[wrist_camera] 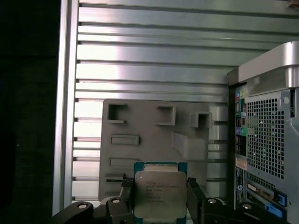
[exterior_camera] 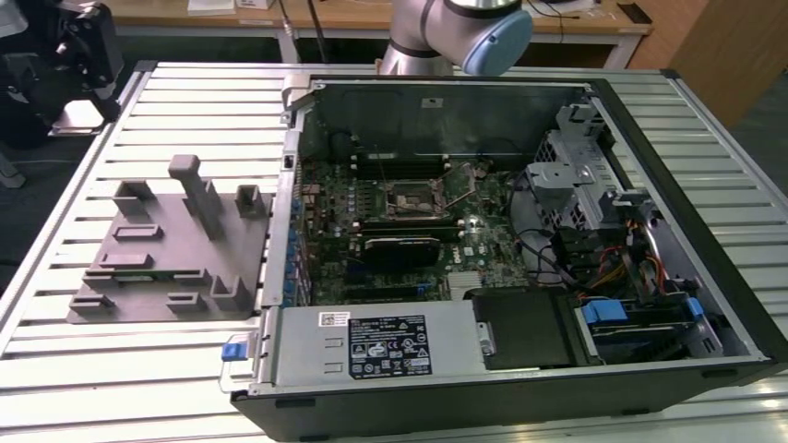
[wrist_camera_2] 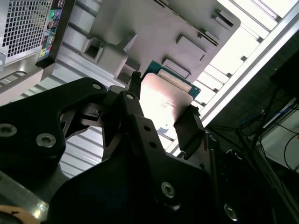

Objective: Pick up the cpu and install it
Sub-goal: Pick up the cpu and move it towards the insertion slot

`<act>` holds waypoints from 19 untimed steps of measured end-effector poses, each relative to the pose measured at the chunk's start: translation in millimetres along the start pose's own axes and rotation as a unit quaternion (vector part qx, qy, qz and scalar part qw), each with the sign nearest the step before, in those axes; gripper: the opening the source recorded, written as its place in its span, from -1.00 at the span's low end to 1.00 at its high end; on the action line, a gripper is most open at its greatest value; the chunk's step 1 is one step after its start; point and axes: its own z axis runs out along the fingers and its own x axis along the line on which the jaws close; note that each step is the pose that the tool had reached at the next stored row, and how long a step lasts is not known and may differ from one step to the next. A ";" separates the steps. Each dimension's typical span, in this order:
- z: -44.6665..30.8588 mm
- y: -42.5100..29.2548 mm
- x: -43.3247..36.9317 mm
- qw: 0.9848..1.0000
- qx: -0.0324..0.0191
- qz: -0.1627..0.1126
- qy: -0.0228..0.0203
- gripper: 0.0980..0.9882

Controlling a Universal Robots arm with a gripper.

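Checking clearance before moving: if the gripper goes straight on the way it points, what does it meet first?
Probably the grey fixture, which lies right behind the cpu that the gripper holds; depth is unclear.

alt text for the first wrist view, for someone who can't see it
The gripper holds the cpu by two opposite edges between its black fingers, with the silver top facing the camera. Beyond it a grey moulded fixture block lies on a ribbed metal table, and the perforated rear of a computer case stands beside the block.
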 end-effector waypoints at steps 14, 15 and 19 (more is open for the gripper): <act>1.0 -0.2 -20.1 1.000 0.000 0.000 0.000 0.00; 1.1 -0.2 -21.5 1.000 0.000 0.000 0.000 0.00; 1.3 -0.3 -26.9 1.000 0.000 0.000 0.000 0.00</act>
